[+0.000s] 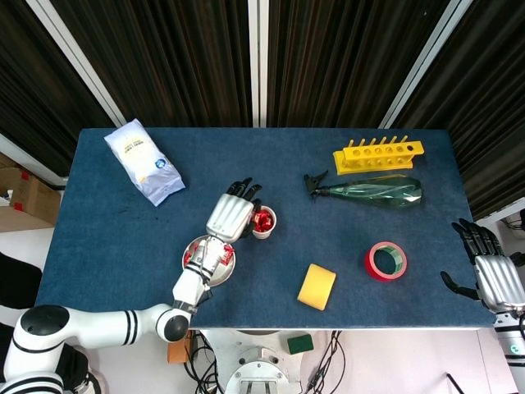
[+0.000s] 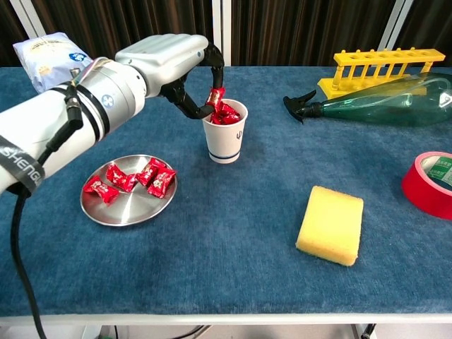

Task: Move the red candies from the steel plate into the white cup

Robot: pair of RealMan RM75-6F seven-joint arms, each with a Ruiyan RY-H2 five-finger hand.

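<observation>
My left hand [image 2: 173,63] [image 1: 232,215] pinches a red candy [image 2: 214,97] between thumb and a finger, right over the rim of the white cup [image 2: 225,141] [image 1: 264,231]. The cup stands upright with several red candies [image 2: 227,114] inside. To its left lies the round steel plate [image 2: 134,206] [image 1: 197,245], holding several wrapped red candies [image 2: 131,178]. My right hand [image 1: 493,275] hangs at the table's right front edge with fingers apart and nothing in it; the chest view does not show it.
A yellow sponge [image 2: 330,224] lies right of the cup. Red tape roll [image 2: 430,183], green bottle [image 2: 374,99] and yellow rack [image 2: 381,67] fill the right side. A white bag [image 2: 48,55] lies at the back left.
</observation>
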